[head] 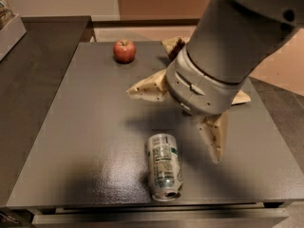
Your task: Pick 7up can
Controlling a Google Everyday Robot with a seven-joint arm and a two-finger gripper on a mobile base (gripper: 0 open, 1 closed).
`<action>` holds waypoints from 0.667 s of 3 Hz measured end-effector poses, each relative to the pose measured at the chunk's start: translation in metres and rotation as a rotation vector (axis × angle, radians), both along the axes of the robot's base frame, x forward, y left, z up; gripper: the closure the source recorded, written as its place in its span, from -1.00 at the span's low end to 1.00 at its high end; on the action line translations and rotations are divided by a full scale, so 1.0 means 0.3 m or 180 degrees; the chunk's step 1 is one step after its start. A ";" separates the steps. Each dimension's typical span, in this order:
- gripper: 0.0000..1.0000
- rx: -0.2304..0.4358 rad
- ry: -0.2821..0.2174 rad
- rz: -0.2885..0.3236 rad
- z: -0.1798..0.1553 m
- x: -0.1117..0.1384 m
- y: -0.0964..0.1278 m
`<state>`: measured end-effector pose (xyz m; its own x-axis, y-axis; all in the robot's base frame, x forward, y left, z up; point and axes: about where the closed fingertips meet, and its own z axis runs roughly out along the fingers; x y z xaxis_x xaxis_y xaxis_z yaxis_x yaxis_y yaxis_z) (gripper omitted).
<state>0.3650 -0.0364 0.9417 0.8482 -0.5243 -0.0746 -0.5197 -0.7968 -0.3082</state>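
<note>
the 7up can (pixel 164 166) lies on its side on the dark grey tabletop (pixel 71 127), close to the front edge and a little right of the middle. its length runs from back to front, and the opened-looking top end faces the front edge. the silver-white body shows green accents and a block of fine print turned upward.

the hand (pixel 172 127) hangs over the tabletop just behind and to the right of the can, at the end of a thick grey arm (pixel 223 56) that comes in from the upper right corner. its two beige fingers (pixel 213 137) are spread wide apart and hold nothing: one points down towards the front, with its tip just beside the can's right flank, and the other reaches out to the left over the middle of the tabletop. neither one touches the can. the arm casts a soft shadow on the surface around the can.

a red apple (pixel 124 51) stands upright near the far edge, left of the arm and well apart from the can. a crumpled snack bag (pixel 176 44) lies at the far side and is mostly hidden behind the arm, with only a corner showing above the wrist and another bit showing at the right
</note>
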 end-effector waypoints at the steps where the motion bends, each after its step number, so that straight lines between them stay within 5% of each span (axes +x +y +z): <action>1: -1.00 -0.0202 -0.0058 0.0402 -0.046 -0.048 0.037; 2: -1.00 -0.0378 -0.0088 0.0635 -0.103 -0.085 0.056</action>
<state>0.3396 -0.0196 0.9107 0.9369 -0.3497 0.0023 -0.3408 -0.9145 -0.2182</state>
